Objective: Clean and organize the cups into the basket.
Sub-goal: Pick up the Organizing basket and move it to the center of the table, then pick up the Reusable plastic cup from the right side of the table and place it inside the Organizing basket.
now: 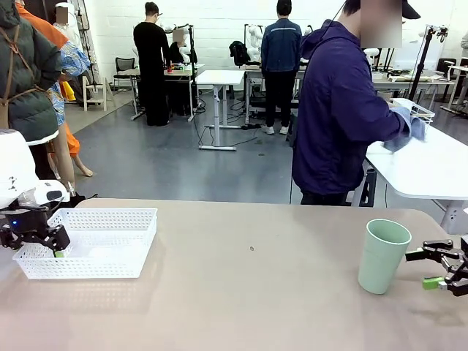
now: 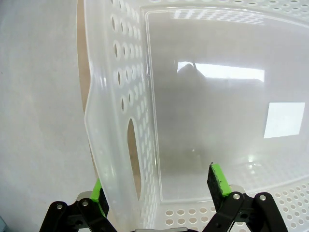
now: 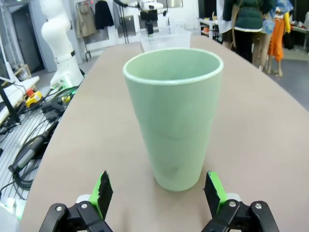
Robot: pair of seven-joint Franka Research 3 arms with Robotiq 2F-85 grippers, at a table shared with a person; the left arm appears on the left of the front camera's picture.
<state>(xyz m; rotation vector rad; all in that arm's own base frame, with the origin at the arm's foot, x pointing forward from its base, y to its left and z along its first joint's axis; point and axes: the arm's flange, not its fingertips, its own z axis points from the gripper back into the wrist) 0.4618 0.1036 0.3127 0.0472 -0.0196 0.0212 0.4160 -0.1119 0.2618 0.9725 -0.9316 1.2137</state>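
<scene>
A pale mint green cup (image 1: 382, 256) stands upright on the tan table at the right. My right gripper (image 1: 428, 268) is open just to its right, at the height of the cup's lower half, not touching it. In the right wrist view the cup (image 3: 174, 116) stands just ahead of the gripper (image 3: 157, 189), level with the gap between the green pads. The white perforated basket (image 1: 110, 219) sits at the left with nothing in it. My left gripper (image 1: 51, 248) is open at its left end; in the left wrist view the gripper (image 2: 158, 186) straddles the basket's wall (image 2: 116, 121), one finger outside and one inside.
A person (image 1: 340, 110) in a dark blue jacket stands at the far side, turned toward a white table (image 1: 431, 168) on the right. The tan table's middle (image 1: 248, 278) lies between basket and cup. Cables and a white robot base (image 3: 60, 48) sit beyond the table edge.
</scene>
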